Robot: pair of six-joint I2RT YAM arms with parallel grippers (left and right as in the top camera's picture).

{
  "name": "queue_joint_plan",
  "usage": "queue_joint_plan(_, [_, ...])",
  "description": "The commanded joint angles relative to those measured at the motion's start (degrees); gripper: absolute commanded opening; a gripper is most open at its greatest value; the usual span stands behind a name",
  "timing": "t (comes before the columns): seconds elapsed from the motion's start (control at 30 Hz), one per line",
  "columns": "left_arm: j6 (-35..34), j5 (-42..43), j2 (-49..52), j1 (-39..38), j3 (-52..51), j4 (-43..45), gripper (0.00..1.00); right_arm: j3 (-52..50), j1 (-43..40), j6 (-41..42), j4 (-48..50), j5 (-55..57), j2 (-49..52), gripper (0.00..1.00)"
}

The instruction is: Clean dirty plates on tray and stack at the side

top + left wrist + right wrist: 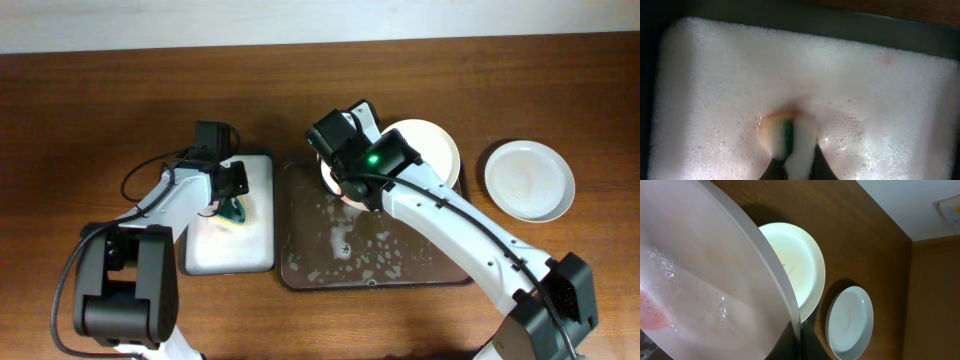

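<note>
Brown wooden table point(90, 90), pale strip point(300, 18) beyond its edge

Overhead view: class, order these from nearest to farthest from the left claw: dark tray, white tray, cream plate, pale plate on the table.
1. White tray, under the left claw.
2. Dark tray, just right of it.
3. Cream plate, at that tray's far right corner.
4. Pale plate, on the table, farthest right.

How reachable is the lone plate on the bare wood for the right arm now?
Probably not yet: the right gripper is shut on a soapy plate. Nothing lies over the lone plate itself.
</note>
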Motion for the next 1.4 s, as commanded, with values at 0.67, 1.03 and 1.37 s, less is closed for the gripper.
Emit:
queue_joint_plan(0.67, [0.7,0.0,-2.6,0.5,3.5,-23.7,0.90,1.0,0.0,0.7,-0.4,0.3,-1.8,0.04])
queue_joint_plan(1.03, [0.7,1.7,-1.9,-0.1,1.1,-22.9,0.67,1.0,0.0,0.7,-0.4,0.3,-1.8,0.04])
queue_joint_plan(1.37, [0.8,1.2,-2.0,-0.3,2.4,-22.8,0.05,1.0,-0.1,2.0,-0.6,0.3,-1.8,0.04])
